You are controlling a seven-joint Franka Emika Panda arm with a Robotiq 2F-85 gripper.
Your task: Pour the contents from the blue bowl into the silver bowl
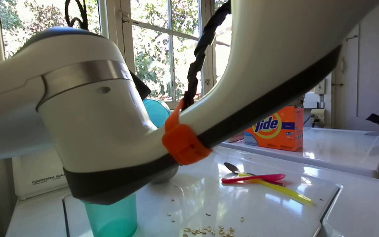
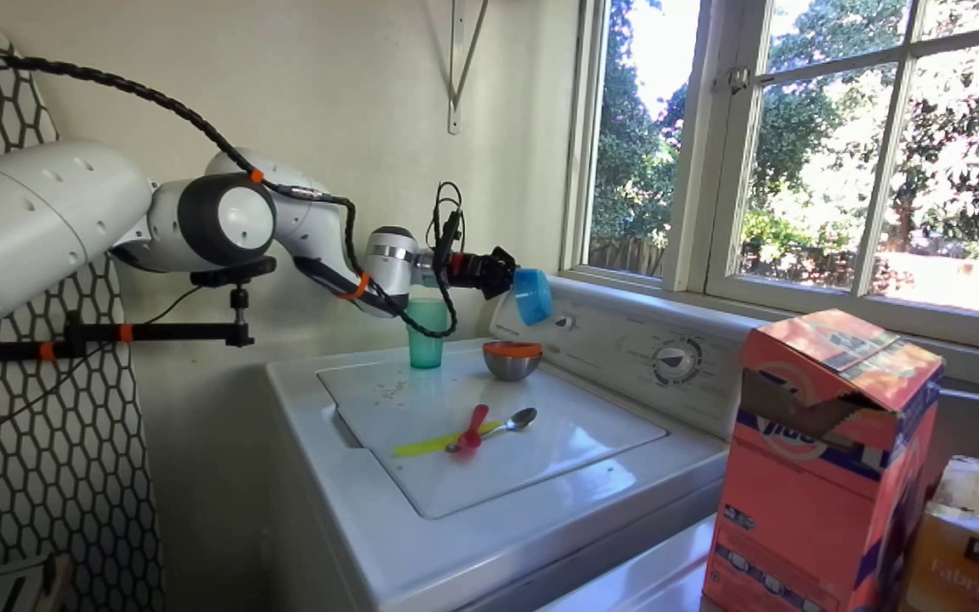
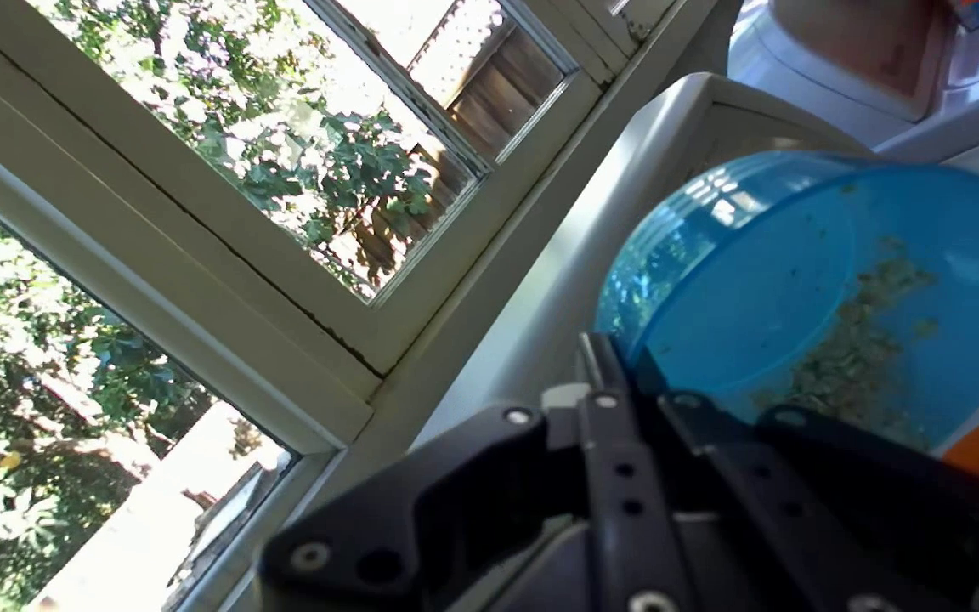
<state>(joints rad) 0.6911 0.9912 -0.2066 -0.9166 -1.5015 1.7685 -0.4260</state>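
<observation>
A Robotiq gripper (image 3: pixel 625 365) pinches the tilted blue plastic bowl (image 3: pixel 753 297), pale flakes (image 3: pixel 851 361) inside, above the silver metal bowl (image 2: pixel 511 366).

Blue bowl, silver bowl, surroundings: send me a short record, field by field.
Gripper: shut on rim of blue bowl
Tilt: blue bowl steeply tipped
Pale bits: gathered along its inner wall
Silver bowl: upright on washer lid, contents can't be seen
Loose bits: scattered on that lid
Nearby: upright teal tumbler, crossed utensils
</observation>
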